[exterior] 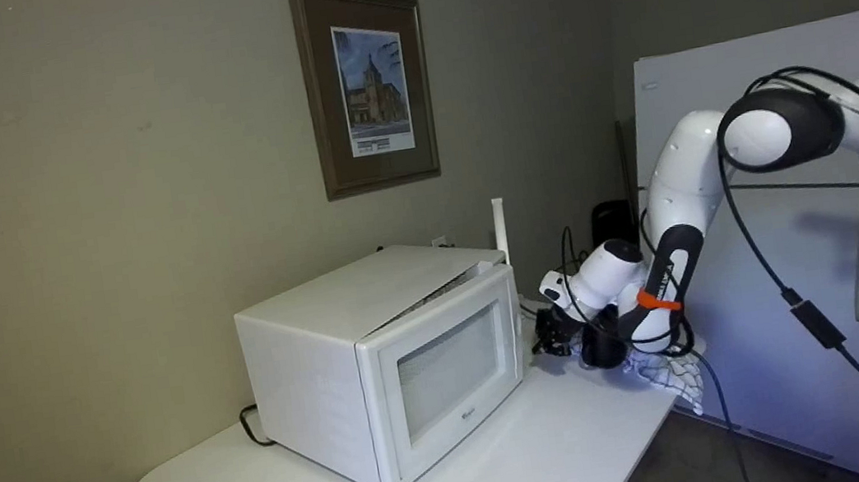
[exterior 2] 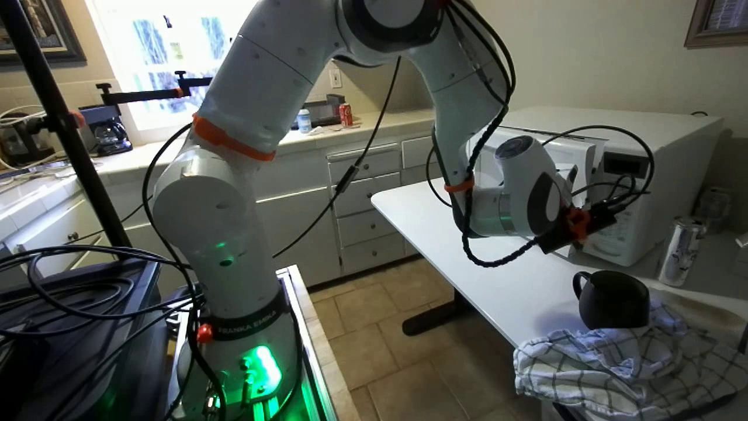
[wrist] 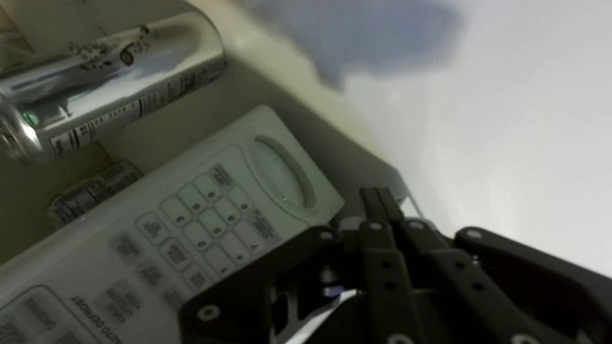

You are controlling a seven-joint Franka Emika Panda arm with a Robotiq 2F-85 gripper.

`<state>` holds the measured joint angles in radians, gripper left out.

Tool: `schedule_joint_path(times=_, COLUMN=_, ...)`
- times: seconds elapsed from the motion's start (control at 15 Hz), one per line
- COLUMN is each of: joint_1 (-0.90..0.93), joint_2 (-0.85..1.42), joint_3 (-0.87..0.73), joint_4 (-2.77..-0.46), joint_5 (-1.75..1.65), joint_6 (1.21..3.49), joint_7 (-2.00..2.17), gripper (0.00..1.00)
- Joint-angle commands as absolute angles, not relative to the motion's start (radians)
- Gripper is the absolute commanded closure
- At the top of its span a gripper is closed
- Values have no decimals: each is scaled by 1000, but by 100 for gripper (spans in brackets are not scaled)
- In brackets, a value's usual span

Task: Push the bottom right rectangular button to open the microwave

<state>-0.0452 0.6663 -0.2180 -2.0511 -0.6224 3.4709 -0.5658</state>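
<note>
wrist view: claw (wrist: 376, 195) pressed together near the control panel (wrist: 205, 229); in an exterior view, the microwave (exterior: 333, 361) stands on the worktop (exterior: 477, 479), door (exterior: 451, 375) slightly ajar.

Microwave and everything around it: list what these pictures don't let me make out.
Inside of the microwave: hidden in an exterior view by its door, only ajar.
Display: too small to read in an exterior view.
Part of the control panel: covered by the gripper in the wrist view.
Silver can: one end cut off by the wrist view's left edge.
Blue-grey patch: too blurred in the wrist view to tell thing from shadow.
</note>
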Motion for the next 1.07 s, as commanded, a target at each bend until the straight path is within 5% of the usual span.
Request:
schedule_joint_path(times=0.0, joint_1=-132, joint_2=412, joint_3=-140, joint_4=-2271, joint_5=-722, joint_6=3247, joint_7=-515, gripper=100)
schedule_joint_path(times=0.2, joint_1=-274, joint_2=238, joint_3=23, joint_4=-2392, joint_5=-676, joint_6=3043, joint_7=-585, gripper=100)
schedule_joint_path(times=0.27, joint_1=-352, joint_2=181, joint_3=120, joint_4=-2431, joint_5=-603, joint_6=2977, joint_7=-654, gripper=74)
schedule_joint_path(times=0.33, joint_1=-395, joint_2=140, joint_3=179, joint_4=-2451, joint_5=-513, joint_6=2941, joint_7=-715, gripper=73)
schedule_joint_path(times=0.6, joint_1=-583, joint_2=39, joint_3=431, joint_4=-2425, joint_5=-169, joint_6=2830, joint_7=-930, gripper=44)
schedule_joint_path(times=1.0, joint_1=-592, joint_2=-86, joint_3=442, joint_4=-2233, joint_5=304, joint_6=2681, joint_7=-1319, gripper=1)
